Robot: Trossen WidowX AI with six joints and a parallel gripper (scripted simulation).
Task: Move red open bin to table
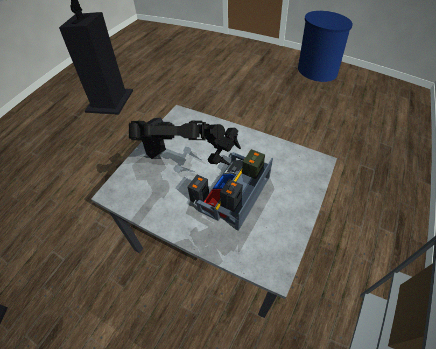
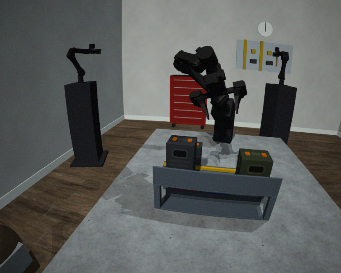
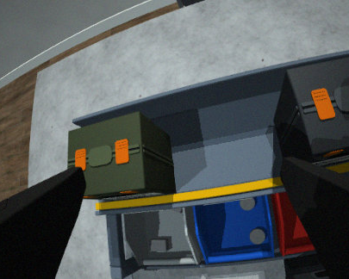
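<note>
The red open bin point(image 1: 211, 196) point(image 3: 290, 232) sits in the lower front row of the blue-grey shelf point(image 1: 256, 196) point(image 2: 217, 183) point(image 3: 242, 151), beside the blue bin. In the wrist view a finger covers its right part, and its parts do not show. In the exterior view the shelf hides most of it. My gripper point(image 1: 235, 155) point(image 2: 222, 115) point(image 3: 183, 172) is open and empty. It is above the front of the shelf, towards the grey bin's end, away from the red bin. The shelf stands on the grey table point(image 1: 297, 180) point(image 2: 164, 243) point(image 3: 96, 65).
A blue bin point(image 1: 220, 182) point(image 3: 231, 232) and a grey bin point(image 3: 156, 226) share the row. A dark case point(image 1: 231, 197) point(image 2: 179, 160) and a green case point(image 1: 252, 167) point(image 2: 254, 164) point(image 3: 109, 176) stand on the shelf's top. Another dark case point(image 1: 198, 190) stands on the table before the red bin.
</note>
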